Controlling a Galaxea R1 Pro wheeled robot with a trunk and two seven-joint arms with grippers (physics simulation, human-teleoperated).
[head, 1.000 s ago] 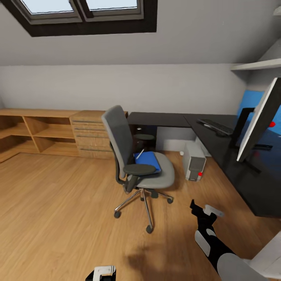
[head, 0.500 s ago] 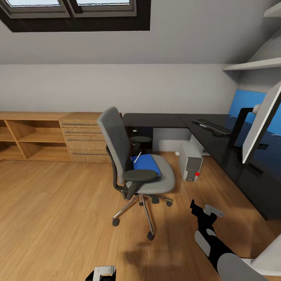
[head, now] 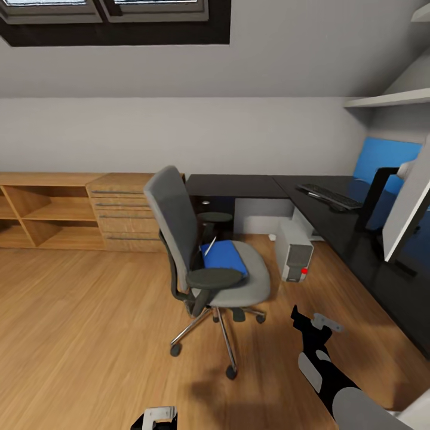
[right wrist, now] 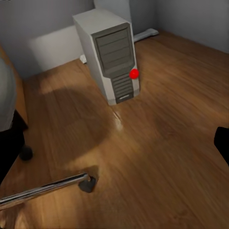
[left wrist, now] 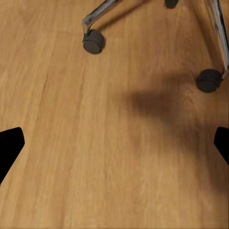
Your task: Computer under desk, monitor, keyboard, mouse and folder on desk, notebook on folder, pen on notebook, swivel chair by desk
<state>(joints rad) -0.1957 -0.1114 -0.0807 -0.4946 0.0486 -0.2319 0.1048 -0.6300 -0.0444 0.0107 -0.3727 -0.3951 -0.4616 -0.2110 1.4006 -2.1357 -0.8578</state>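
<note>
1. The head view took in the swivel chair point(head: 206, 251) with the folder point(head: 224, 257) on its seat, and the keyboard point(head: 330, 195) and monitor point(head: 412, 206) on the desk point(head: 251, 185).
2. The right wrist view showed the computer point(right wrist: 109, 55) close up on the floor; the left wrist view showed chair castors point(left wrist: 93, 41).
3. Bare wooden floor point(head: 83, 310) lay open left of the chair.
4. The left gripper point(left wrist: 114, 145) and right gripper point(right wrist: 114, 157) each stood wide apart, holding nothing.
5. Since the earlier frame the camera had shifted; the chair sat slightly lower in view.
</note>
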